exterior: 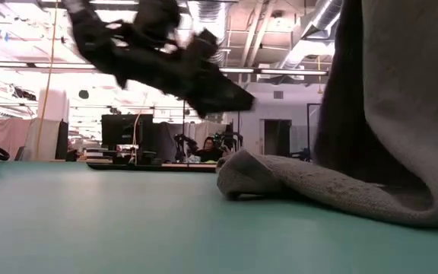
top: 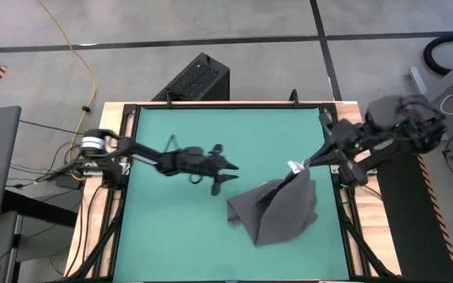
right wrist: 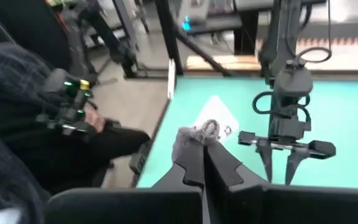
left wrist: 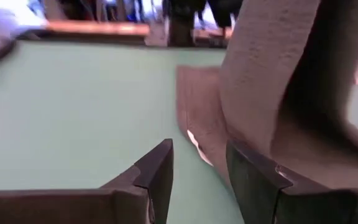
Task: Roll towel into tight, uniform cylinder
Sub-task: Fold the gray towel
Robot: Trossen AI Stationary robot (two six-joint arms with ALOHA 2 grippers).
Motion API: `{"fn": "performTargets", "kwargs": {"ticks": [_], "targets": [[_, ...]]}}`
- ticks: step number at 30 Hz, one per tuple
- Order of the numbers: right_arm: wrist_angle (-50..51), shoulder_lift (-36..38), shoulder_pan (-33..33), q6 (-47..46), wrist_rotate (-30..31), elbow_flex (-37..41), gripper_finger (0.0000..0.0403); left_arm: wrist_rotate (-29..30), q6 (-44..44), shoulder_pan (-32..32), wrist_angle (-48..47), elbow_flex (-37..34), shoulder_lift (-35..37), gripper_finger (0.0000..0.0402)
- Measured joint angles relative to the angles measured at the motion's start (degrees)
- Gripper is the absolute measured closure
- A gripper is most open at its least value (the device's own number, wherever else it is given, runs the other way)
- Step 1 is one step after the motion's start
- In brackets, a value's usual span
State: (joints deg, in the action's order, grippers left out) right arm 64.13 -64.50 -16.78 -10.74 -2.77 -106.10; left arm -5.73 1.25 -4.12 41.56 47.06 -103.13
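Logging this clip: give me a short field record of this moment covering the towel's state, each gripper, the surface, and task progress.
towel: dark grey towel, unrolled, one corner lifted into a peak, the rest crumpled on the mat
white tag: at the lifted corner, by the right gripper
right gripper: shut on the towel corner, holding it above the table
left gripper: open, empty, in the air beside the towel's edge, not touching it
surface: green mat
progress: rolling not begun; no cylinder formed

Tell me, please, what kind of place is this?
Probably a robotics lab or workshop: a green-topped table with two robot arms, monitors on desks behind it, exposed ceiling ducts, and cables on the floor.
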Motion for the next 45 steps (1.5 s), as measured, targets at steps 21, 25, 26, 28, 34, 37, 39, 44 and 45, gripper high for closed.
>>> {"fn": "performTargets", "kwargs": {"ticks": [21, 25, 26, 28, 34, 37, 39, 44, 45], "targets": [[6.1, 1.8, -9.8, -2.3, 13.5, 1.7, 0.0388, -11.6, -0.8, 1.5, -38.5, 28.6, -19.0, 0.0264], [6.1, 1.6, -9.8, 0.1, 13.7, 2.7, 0.0388, -3.6, -2.2, 3.4, -44.5, 28.7, -18.8, 0.0275], [5.9, 1.5, -9.8, 0.5, 13.8, 2.9, 0.0388, -1.6, -2.3, 3.9, -45.5, 28.7, -18.8, 0.0287], [5.7, 1.5, -9.8, 1.7, 15.1, 3.5, 0.0388, 0.6, -2.1, 4.6, -46.2, 28.7, -18.6, 0.0328], [3.6, 2.7, -9.6, 5.1, 21.2, 7.7, 0.0388, 9.6, -3.7, 5.9, -54.3, 28.5, -14.0, 0.0398], [2.4, 4.1, -8.2, 5.2, 24.6, 11.2, 0.0388, 17.1, -5.3, 6.3, -61.3, 28.0, -7.1, 0.0401], [1.0, 5.8, -6.5, 4.9, 26.2, 14.5, 0.0388, 21.1, -5.7, 6.5, -62.7, 25.6, 0.3, 0.0401], [-8.3, 11.8, 0.1, 3.3, 31.5, 27.3, 0.0387, 28.2, -1.2, 7.2, -61.5, 13.3, 22.7, 0.0401], [-10.8, 13.0, 1.6, 1.9, 32.0, 30.3, 0.0387, 28.9, 0.8, 7.6, -60.6, 10.2, 27.5, 0.0401]]}}
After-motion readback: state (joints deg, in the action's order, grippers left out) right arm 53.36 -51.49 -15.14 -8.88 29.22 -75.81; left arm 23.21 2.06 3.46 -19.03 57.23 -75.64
